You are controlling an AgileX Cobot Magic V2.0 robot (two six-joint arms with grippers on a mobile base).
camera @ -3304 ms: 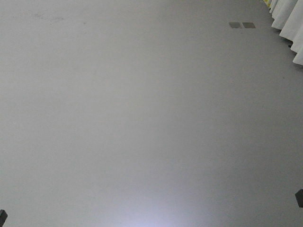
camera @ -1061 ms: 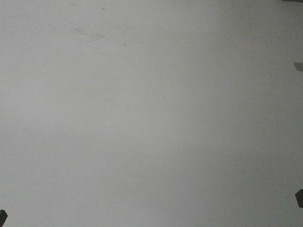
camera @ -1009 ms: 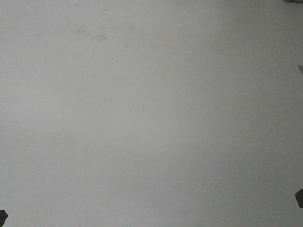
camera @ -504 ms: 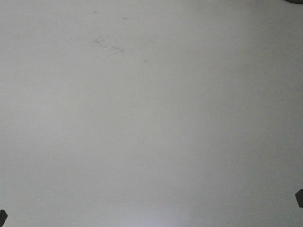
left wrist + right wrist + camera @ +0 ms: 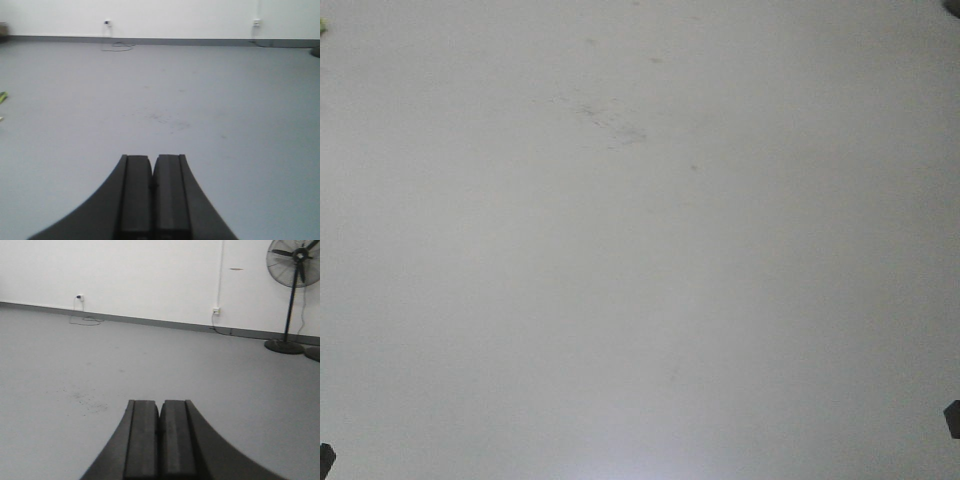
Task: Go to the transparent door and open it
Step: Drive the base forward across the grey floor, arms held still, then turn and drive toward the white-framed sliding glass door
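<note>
Closest in, the left gripper point(image 5: 152, 170) fills the bottom of its wrist view, its two black fingers pressed flat together with only a thin seam between them and nothing held. It's the same on the other side: the right gripper point(image 5: 160, 412) has its fingers closed tight against each other and is carrying nothing. Beneath both lies the bare grey floor point(image 5: 240, 100), which takes up nearly the whole front-facing view. Two small dark shapes sit at the lower left corner point(image 5: 325, 460) and the right edge point(image 5: 952, 418), and I can't tell what they are. Just ahead of the grippers there's a patch of faint scuff marks point(image 5: 165, 119) on the floor. A sliver of something yellow-green point(image 5: 2, 97) pokes in at the left edge of the left wrist view. Farther out, a loose cable point(image 5: 117, 47) lies on the floor near the dark baseboard point(image 5: 200, 42). Above that is the white wall point(image 5: 175, 15) with two small sockets mounted low on it. At the far right of the right wrist view, a pedestal fan point(image 5: 295, 262) stands on its round base by the wall. As for the transparent door, none of these views shows it, so its place cannot be told.
</note>
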